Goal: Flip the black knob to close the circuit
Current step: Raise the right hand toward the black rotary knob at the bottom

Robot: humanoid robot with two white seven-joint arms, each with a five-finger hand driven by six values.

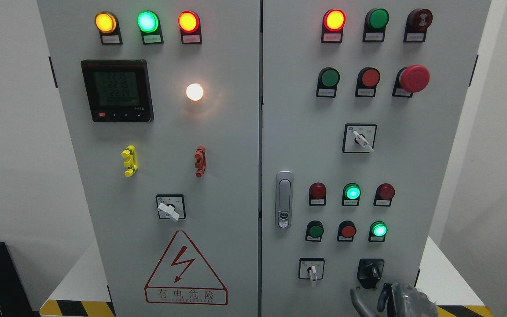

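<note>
Knob (370, 271) sits low on the right door (412, 154), black, just above your right hand (394, 299). Your hand has its fingers (357, 301) loosely spread and holds nothing yet. Your left hand is not showing.

Watch out: I think your fingers could slip off the small knob. They could also bump the white switch (311, 269) near it, because both sit in the same low row.

Count as you look up: one black knob and three white switches. One door handle (284, 199). Farther up, one big red stop button (414, 78), one meter (117, 90), and four lit lamps on the left door (148, 154).
</note>
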